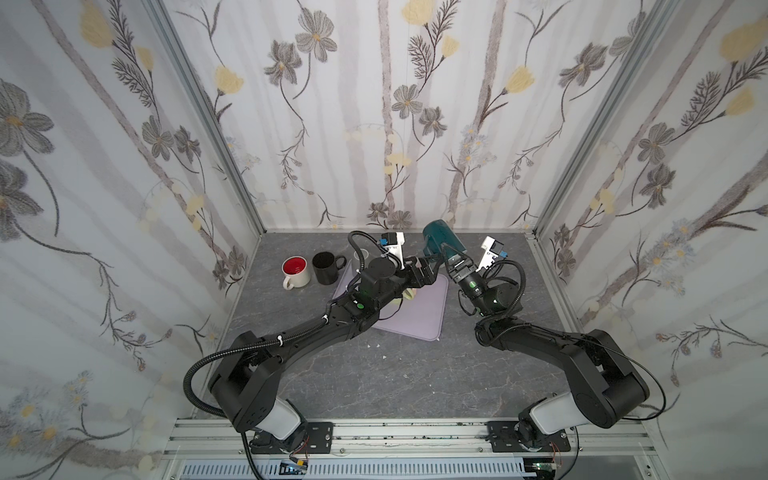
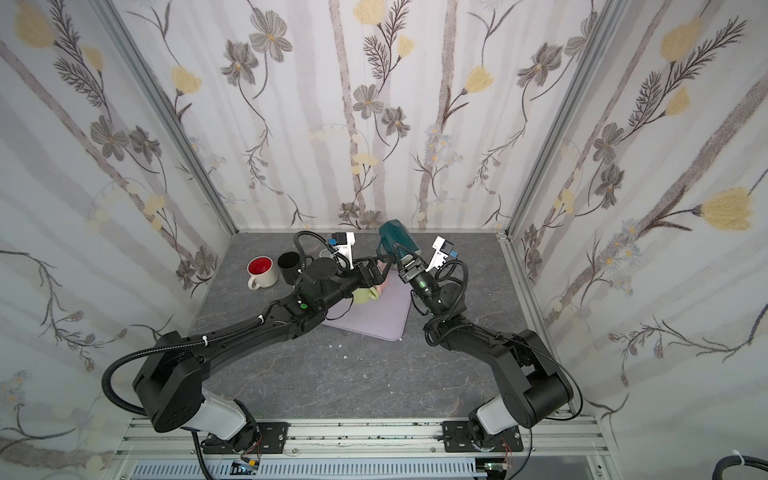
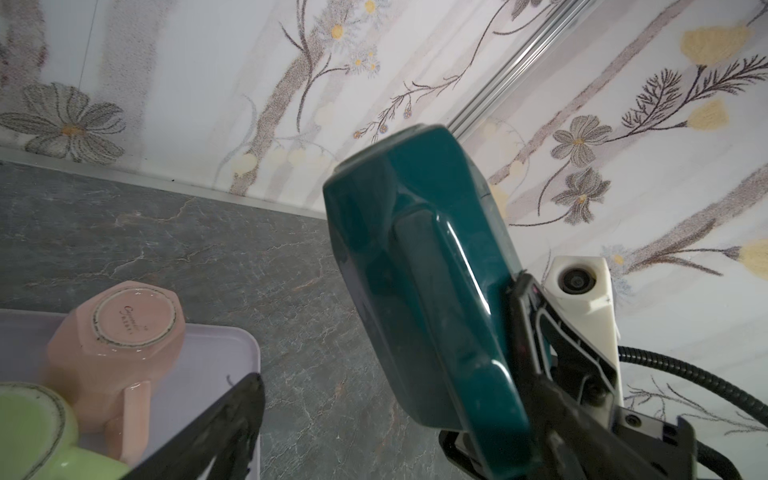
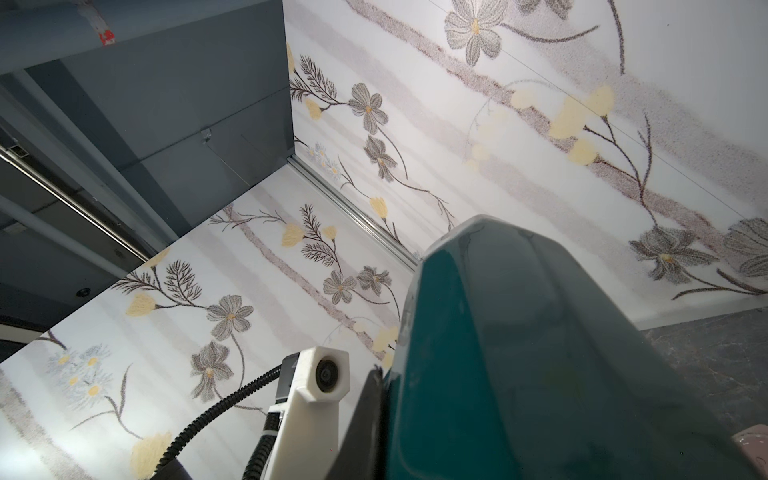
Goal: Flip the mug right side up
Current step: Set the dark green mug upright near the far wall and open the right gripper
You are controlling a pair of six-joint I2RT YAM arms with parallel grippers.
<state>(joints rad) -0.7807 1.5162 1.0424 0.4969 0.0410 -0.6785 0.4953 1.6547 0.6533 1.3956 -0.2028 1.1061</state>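
The teal mug [image 1: 439, 241] [image 2: 397, 239] hangs in the air over the back of the table, tilted, with its flat base pointing up toward the back wall. My right gripper [image 1: 452, 257] [image 2: 406, 258] is shut on the mug's lower end. In the right wrist view one dark finger [image 4: 365, 419] presses against the mug's wall [image 4: 540, 353]. My left gripper [image 1: 431, 266] [image 2: 384, 264] stands open just to the mug's left. In the left wrist view the mug's handle [image 3: 440, 299] faces the camera, beside one open finger [image 3: 232, 415].
A lavender tray [image 1: 424, 309] [image 3: 232, 345] lies under the grippers. On it a pink mug [image 3: 116, 332] stands upside down beside a green mug [image 3: 33, 432]. A white mug with a red inside [image 1: 296, 270] and a black mug [image 1: 326, 268] stand upright at the back left.
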